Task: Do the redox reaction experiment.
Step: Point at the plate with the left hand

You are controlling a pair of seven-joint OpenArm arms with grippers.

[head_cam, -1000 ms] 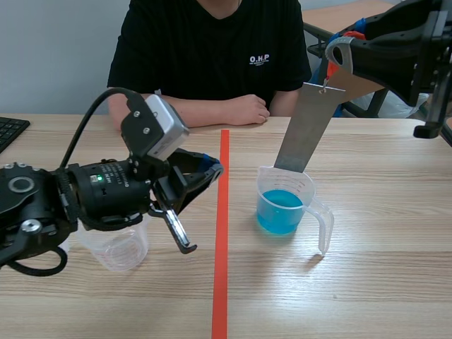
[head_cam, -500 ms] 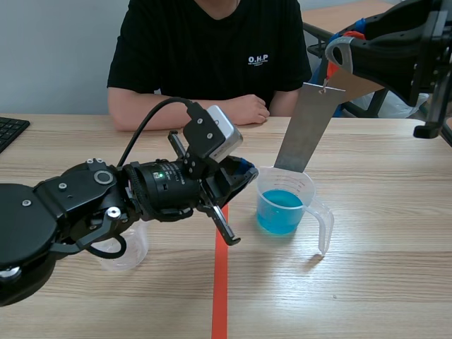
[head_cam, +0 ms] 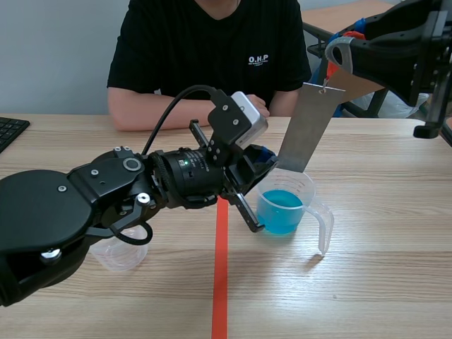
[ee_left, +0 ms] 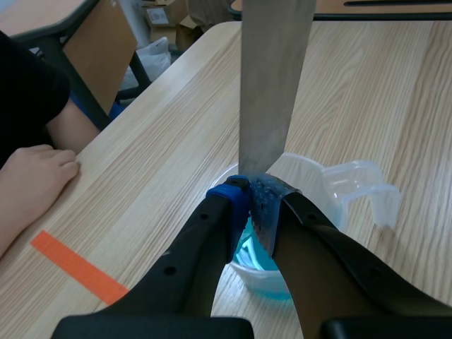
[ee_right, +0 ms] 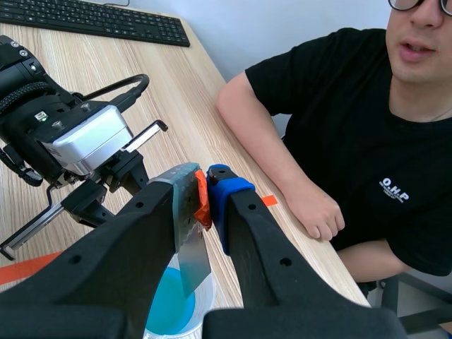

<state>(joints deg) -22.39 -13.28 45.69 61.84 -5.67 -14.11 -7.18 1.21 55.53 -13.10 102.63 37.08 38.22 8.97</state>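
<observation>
A clear measuring cup (head_cam: 286, 205) holding blue liquid stands right of the red tape line. A grey metal strip (head_cam: 307, 131) slants down to just above it from the upper right, with my right gripper (head_cam: 337, 60) shut on the red clip that holds its top end. In the right wrist view the strip (ee_right: 192, 258) hangs from between that gripper's (ee_right: 203, 187) fingers over the blue liquid (ee_right: 169, 304). My left gripper (head_cam: 267, 157) has crossed the tape line and sits shut at the cup's near rim. In the left wrist view its tips (ee_left: 252, 191) lie just before the strip's (ee_left: 272, 78) lower end, over the cup (ee_left: 311, 166).
An empty clear cup (head_cam: 116, 251) stands at the left, half hidden under my left arm. A person sits across the table with a hand (head_cam: 244, 109) resting near the tape line. A keyboard (head_cam: 10, 131) lies at the far left edge.
My left arm has swung right across the red tape line, from beside the empty cup up to the blue cup's rim. The right arm and the strip have held still.
</observation>
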